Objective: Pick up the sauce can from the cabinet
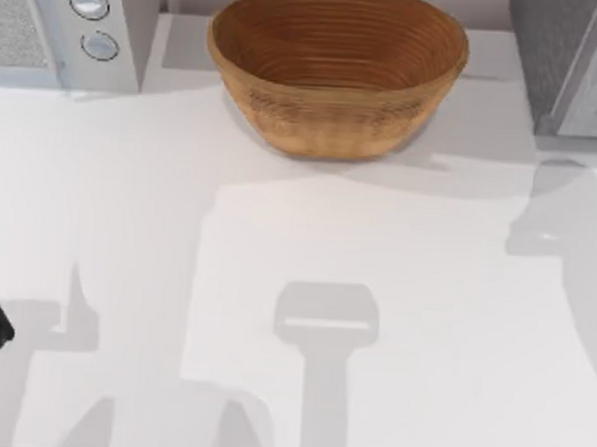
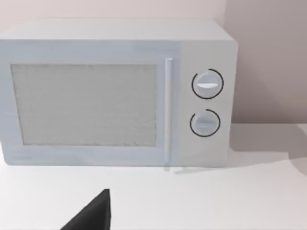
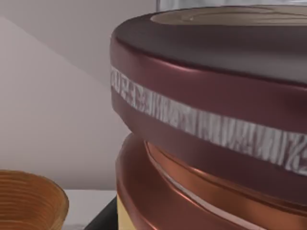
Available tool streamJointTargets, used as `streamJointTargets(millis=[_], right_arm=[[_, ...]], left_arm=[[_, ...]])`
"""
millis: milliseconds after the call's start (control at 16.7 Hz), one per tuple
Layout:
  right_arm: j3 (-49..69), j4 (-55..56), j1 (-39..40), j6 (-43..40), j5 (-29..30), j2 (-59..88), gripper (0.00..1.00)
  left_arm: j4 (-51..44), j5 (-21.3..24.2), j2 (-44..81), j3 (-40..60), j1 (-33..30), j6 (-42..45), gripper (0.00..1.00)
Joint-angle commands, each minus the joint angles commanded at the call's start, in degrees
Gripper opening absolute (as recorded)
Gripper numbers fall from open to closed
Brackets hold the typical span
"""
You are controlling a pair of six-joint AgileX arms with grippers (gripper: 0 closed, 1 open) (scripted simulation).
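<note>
One white table (image 1: 128,225), woven basket (image 1: 337,70).

Legible text, labels, brands, numbers: none. Sauce can (image 3: 211,96): pale band around its maroon rim bears streaky marks, unreadable. Microwave (image 2: 115,91): two round dials, no printed figures or words discernible.

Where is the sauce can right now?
The sauce can sits close up in the right wrist view, with the woven basket beyond it; that basket stands at the table's back centre.
</note>
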Motion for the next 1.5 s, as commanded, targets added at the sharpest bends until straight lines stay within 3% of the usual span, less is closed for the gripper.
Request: streamJointTargets(millis=[300,600,1200,1500], right_arm=[[-32.39,10.25,-8.46,-0.23,-8.74,-21.31,0.0],[-50.38,17.79,-14.7,-0.42,-15.17,-36.51,0.0],[-53.42,21.16,-14.9,-0.23,-16.27,-37.74,0.0],[-50.55,35.58,-7.06,0.5,-13.67,-22.84,0.0]], left_arm=[[0.0,0.0,0.0,0.0,0.0,0.0,1.0],[0.0,0.0,0.0,0.0,0.0,0.0,1.0],[0.0,0.0,0.0,0.0,0.0,0.0,1.0],[0.0,0.0,0.0,0.0,0.0,0.0,1.0]])
